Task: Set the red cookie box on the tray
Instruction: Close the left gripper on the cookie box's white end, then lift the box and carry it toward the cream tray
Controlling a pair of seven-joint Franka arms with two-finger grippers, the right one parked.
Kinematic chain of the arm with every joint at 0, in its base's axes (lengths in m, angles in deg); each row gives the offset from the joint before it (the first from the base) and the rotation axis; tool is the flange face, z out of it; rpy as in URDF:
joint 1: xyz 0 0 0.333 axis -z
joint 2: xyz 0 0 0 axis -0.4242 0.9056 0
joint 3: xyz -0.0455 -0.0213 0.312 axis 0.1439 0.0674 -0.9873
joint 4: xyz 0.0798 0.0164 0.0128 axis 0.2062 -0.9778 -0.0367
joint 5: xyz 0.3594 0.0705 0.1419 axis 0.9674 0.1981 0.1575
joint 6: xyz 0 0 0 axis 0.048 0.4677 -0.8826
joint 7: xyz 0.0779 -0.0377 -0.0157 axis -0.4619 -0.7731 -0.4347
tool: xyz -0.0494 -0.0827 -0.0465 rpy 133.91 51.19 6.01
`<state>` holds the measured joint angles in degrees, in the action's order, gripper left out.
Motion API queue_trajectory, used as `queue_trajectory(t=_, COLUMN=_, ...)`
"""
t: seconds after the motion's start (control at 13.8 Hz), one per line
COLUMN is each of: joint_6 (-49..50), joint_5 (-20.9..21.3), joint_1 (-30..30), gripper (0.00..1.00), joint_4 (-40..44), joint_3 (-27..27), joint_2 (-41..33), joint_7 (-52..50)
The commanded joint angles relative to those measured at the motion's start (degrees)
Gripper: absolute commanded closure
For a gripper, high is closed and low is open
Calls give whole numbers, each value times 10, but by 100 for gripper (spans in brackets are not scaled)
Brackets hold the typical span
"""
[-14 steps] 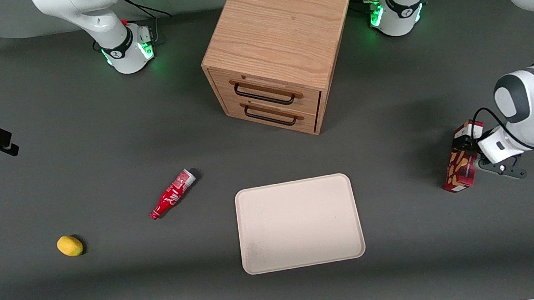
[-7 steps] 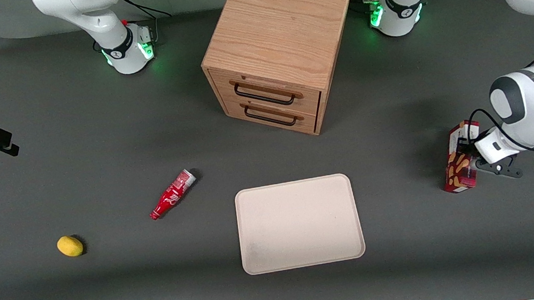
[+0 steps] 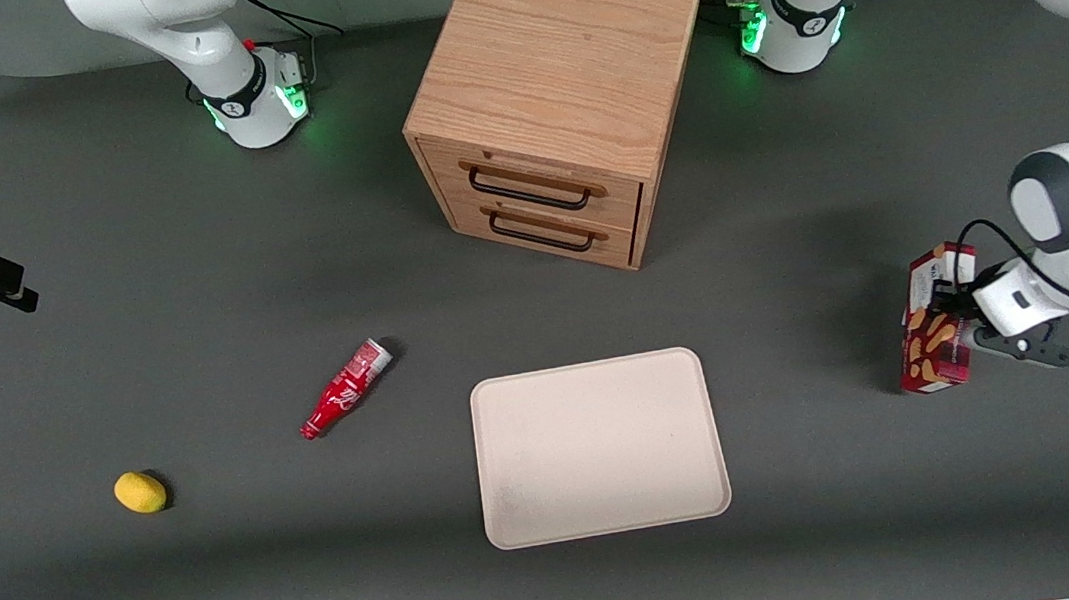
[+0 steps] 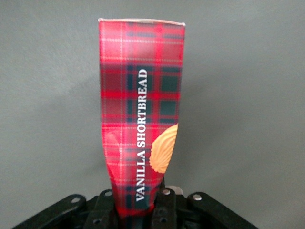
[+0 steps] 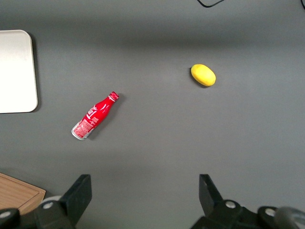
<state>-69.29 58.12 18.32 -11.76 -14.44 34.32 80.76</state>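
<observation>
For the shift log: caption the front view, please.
Gripper shut on the red cookie box toward the working arm's end, apart from the empty tray.

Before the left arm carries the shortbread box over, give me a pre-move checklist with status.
1. Grip: gripper shut on the red cookie box, box end pinched between the fingers in the wrist view: ok.
2. Box lifted off the table: cannot tell.
3. Tray bare, room for the box: ok.
4. Path from box to tray along the table, nothing lying between: ok.
5. Red bottle and lemon lie toward the parked arm's end, away from the route: ok.
6. Drawer cabinet farther from the camera than the tray, drawers shut: ok.
</observation>
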Motion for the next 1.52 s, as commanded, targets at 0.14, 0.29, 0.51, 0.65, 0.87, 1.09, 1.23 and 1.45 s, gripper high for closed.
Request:
queue_trajectory(t=0.14, joint_6=261, joint_5=-2, joint_1=0, gripper=100, joint_4=213, joint_3=-7, joint_2=-9, joint_7=-62)
queue_trajectory(t=0.29, joint_6=345, joint_5=-1, joint_1=4, gripper=100, joint_4=286, joint_3=-1, joint_2=-16, joint_7=-146)
queue_trajectory(t=0.51, joint_6=404, joint_5=-6, joint_1=4, gripper=100, joint_4=350, joint_3=63, joint_2=-18, joint_7=-305)
queue_trajectory(t=0.65, joint_6=394, joint_5=-5, joint_1=5, gripper=100, joint_4=353, joint_3=122, joint_2=-18, joint_7=-412)
queue_trajectory(t=0.87, joint_6=341, joint_5=0, joint_1=6, gripper=100, joint_4=347, joint_3=193, joint_2=-9, joint_7=-509)
queue_trajectory(t=1.09, joint_6=229, joint_5=9, joint_1=24, gripper=100, joint_4=306, joint_3=224, joint_2=16, joint_7=-554)
queue_trajectory(t=1.23, joint_6=146, joint_5=42, joint_1=50, gripper=100, joint_4=270, joint_3=229, joint_2=42, joint_7=-598)
queue_trajectory(t=1.45, joint_6=89, joint_5=99, joint_1=52, gripper=100, joint_4=254, joint_3=261, joint_2=80, joint_7=-636)
